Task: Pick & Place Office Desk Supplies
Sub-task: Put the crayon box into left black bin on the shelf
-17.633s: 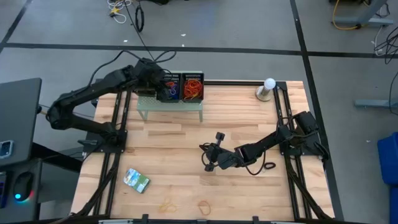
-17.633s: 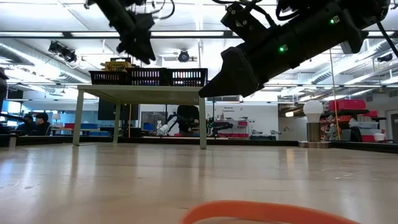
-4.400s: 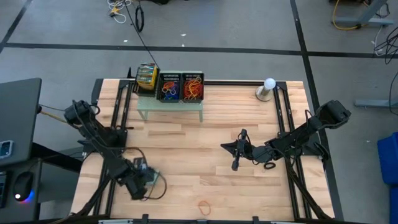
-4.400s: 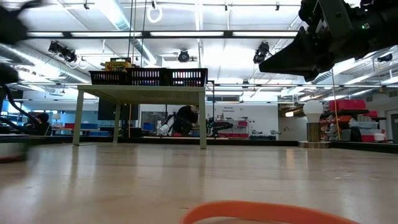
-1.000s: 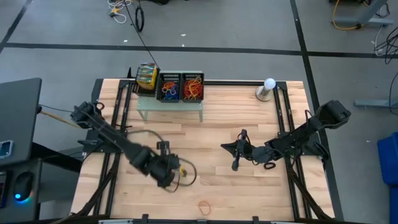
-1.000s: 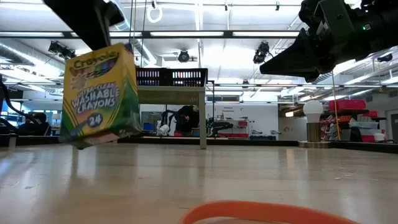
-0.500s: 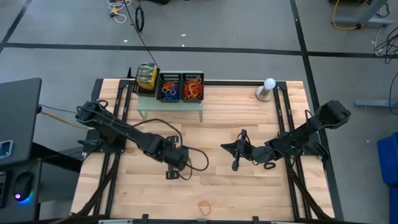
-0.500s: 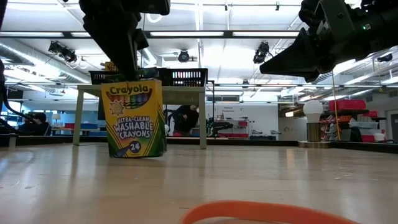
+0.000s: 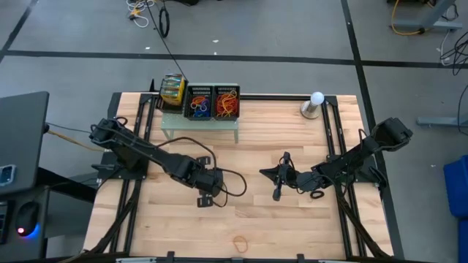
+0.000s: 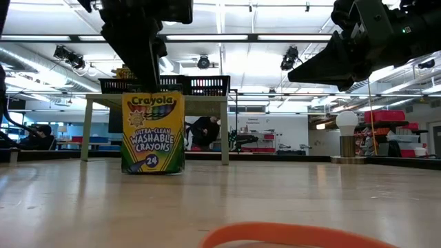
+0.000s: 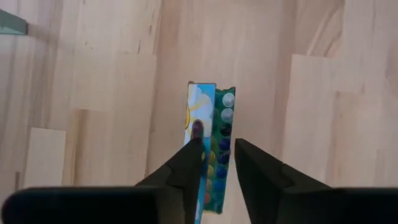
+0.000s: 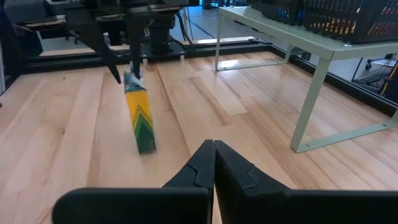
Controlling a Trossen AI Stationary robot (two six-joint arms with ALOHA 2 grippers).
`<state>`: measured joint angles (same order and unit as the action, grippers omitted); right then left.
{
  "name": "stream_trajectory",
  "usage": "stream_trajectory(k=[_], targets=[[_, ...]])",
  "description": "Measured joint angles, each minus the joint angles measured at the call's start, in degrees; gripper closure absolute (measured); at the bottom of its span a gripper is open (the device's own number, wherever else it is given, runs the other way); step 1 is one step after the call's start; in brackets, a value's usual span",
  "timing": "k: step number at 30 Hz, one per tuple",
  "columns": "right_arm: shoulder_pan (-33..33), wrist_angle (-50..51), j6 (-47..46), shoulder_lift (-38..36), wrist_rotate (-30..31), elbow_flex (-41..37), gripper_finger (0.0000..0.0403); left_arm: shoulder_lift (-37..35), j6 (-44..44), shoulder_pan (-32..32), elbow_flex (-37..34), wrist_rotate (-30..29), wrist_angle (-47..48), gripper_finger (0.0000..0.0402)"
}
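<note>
While my left hand (image 10: pixel 141 58) straddles the upright crayon box (image 10: pixel 153 133) mid-table (image 9: pixel 292 234), fingers just parting off its top, any sideways drag could topple it. My right hand (image 12: pixel 213 163) hovers closed nearby, empty.

2 black arms of jointed segments. The left arm (image 9: pixel 139 152) trails a thin black cable looping past its wrist; the right arm (image 9: pixel 351 162) has a boxy black shoulder housing. A small green light glows on the right arm. Each gripper has 2 dark, tapered, matte fingers (image 11: pixel 186 168).
</note>
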<state>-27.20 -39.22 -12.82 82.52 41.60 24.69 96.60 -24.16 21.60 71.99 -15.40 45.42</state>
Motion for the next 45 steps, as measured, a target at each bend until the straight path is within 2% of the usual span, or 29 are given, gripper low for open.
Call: stream_trajectory(k=[7,17,20,25,29,32,35,38,45], targets=[[0.0,0.0,0.0,0.0,0.0,0.0,0.0396,0.0,0.0,-1.5,0.0,0.6,0.0,0.0265],[0.0,0.0,0.0,0.0,0.0,0.0,0.0396,0.0,-1.0,-0.2,0.3,1.5,0.3,0.0194],[0.0,0.0,0.0,0.0,0.0,0.0,0.0396,0.0,-0.7,0.7,1.8,-0.5,1.3,0.0174],[0.0,0.1,0.0,0.0,0.0,0.0,0.0396,0.0,-0.5,0.2,3.1,-7.9,3.7,0.0145],[0.0,0.3,0.0,0.0,0.0,0.0,0.0396,2.3,-0.5,-2.2,1.6,-0.5,0.6,0.0132],[0.0,0.8,-0.2,0.0,0.0,0.0,0.0396,3.5,0.8,-2.5,1.6,1.1,-0.5,0.0129],[0.0,1.0,-0.2,0.0,0.1,0.0,0.0396,4.5,2.2,-2.4,1.4,2.1,0.1,0.0134],[0.0,1.3,-0.3,0.0,0.1,0.0,0.0396,4.5,2.3,-2.5,1.6,3.2,-0.1,0.0159],[0.0,1.6,-0.3,0.0,0.1,0.0,0.0396,4.6,-0.1,-1.9,1.6,5.1,0.5,0.0287]])
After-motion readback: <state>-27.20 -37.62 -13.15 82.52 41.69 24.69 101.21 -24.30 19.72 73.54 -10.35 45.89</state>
